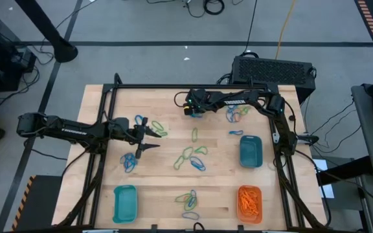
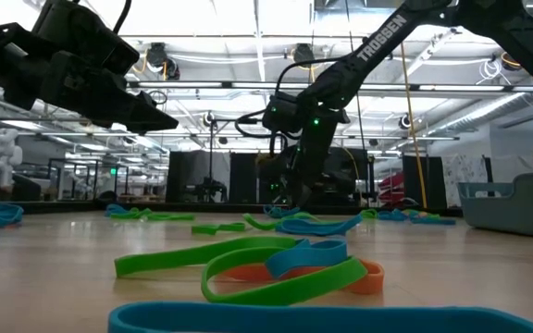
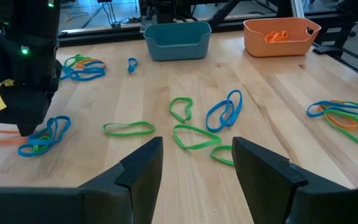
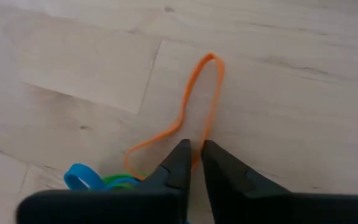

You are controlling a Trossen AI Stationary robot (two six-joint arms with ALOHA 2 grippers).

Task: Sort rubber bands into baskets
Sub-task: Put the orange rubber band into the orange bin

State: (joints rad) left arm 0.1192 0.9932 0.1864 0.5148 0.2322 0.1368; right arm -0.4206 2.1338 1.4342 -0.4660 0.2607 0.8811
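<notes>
Your right gripper (image 4: 196, 155) had its fingers pinched nearly together around an orange rubber band (image 4: 194, 102) on the table (image 4: 291, 74); your left gripper (image 3: 194, 168) hovered half open, empty.

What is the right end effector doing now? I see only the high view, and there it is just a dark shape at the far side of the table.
Observer: The right end effector pinches one strand of an orange rubber band that lies on the wood.
Operator: Is this band alone?
Observer: No, a blue band and a green band lie at its other end.
Operator: And the left end effector?
Observer: The left end effector is open and empty, raised above the table.
</notes>
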